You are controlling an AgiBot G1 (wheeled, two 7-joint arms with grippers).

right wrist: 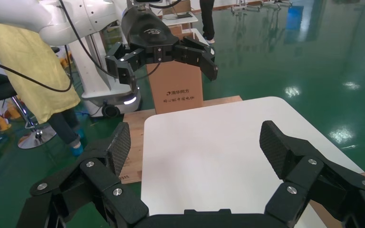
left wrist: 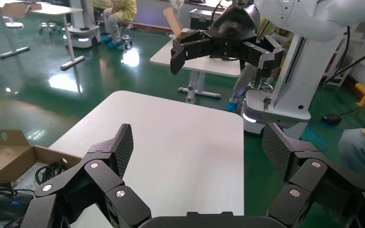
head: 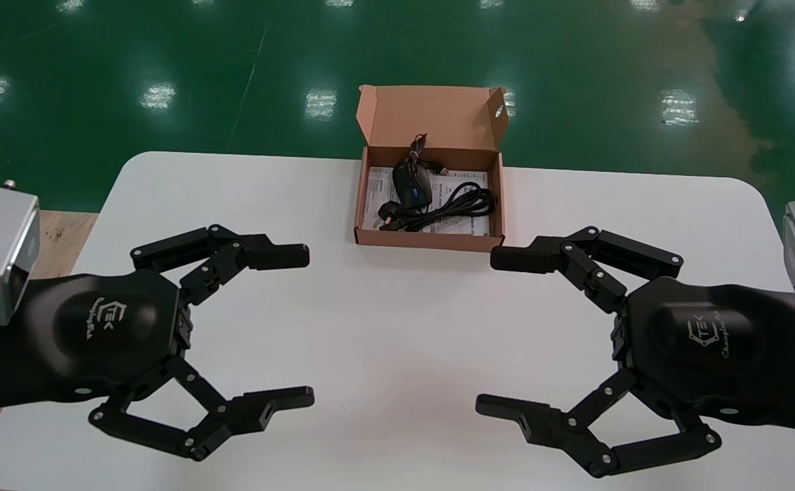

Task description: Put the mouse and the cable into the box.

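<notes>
Both tools hang empty over the table [head: 397,436]: the left gripper [head: 307,326] and the right gripper [head: 486,332] face each other with jaws spread wide, nothing between the pads. Beyond their fingertips, in line with the gap between them, sits the box [head: 431,240], lid flap standing up on its far side. The mouse [head: 412,184] and the cable [head: 455,203] already lie inside it on a printed sheet [head: 377,184], so the task looks finished.

Should either need reseating, the mouse is likely light, with a hard, smooth shell that could slip; pinch it across its flanks. The cable is limp and springy; take the bundled coil at its middle, not the plug end. The mouse is small and black with a blue streak, and its thin cord trails toward the back wall. The cable is a thicker black loop lying just beside it.
</notes>
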